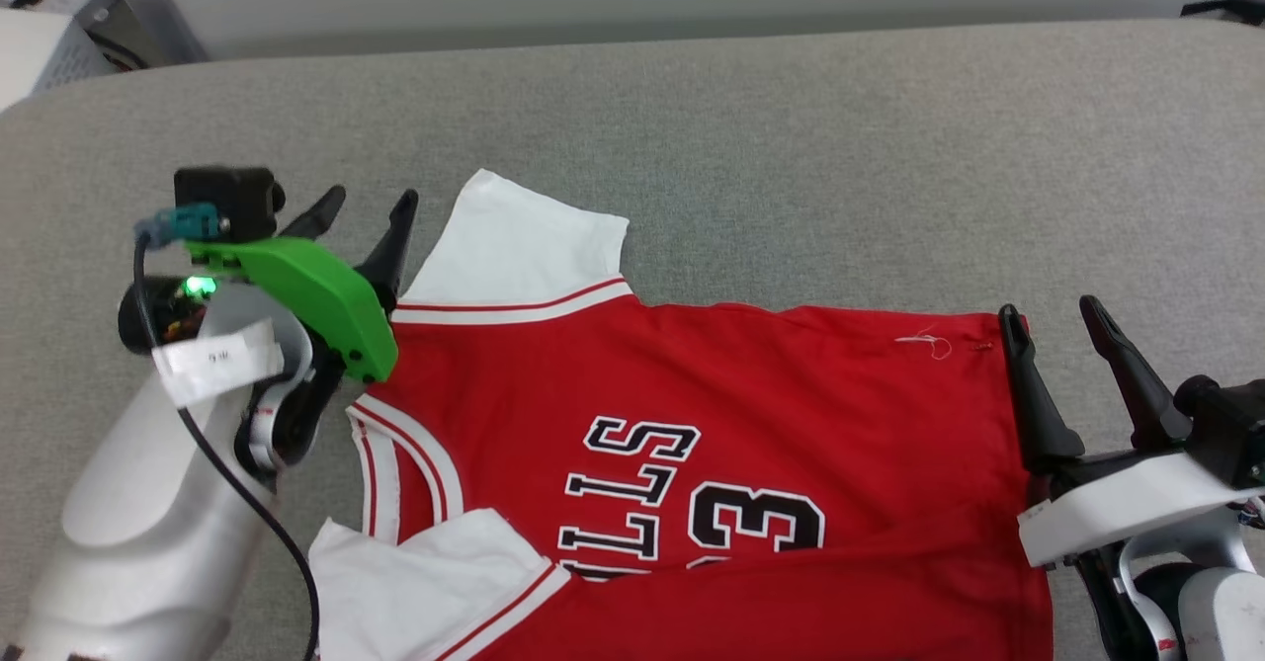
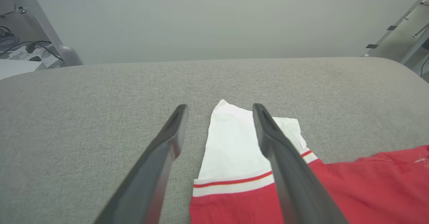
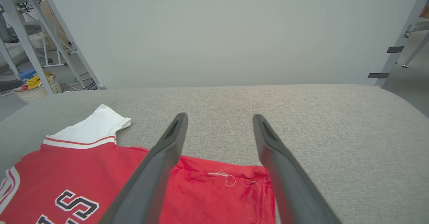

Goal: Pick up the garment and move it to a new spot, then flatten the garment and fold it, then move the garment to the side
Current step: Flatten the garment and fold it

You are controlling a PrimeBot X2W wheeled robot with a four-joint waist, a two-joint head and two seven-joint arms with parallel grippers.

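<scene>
Beyond the garment, a basket holds yellow things.

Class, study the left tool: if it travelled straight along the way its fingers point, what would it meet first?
Probably the far part of the grey surface; if it clears that, the pale panel beyond. Depth is unclear.

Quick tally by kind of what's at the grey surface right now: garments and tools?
Garments: 1, the red jersey
Tools: 2, the left tool and the right tool, both open
Total: 3
</scene>
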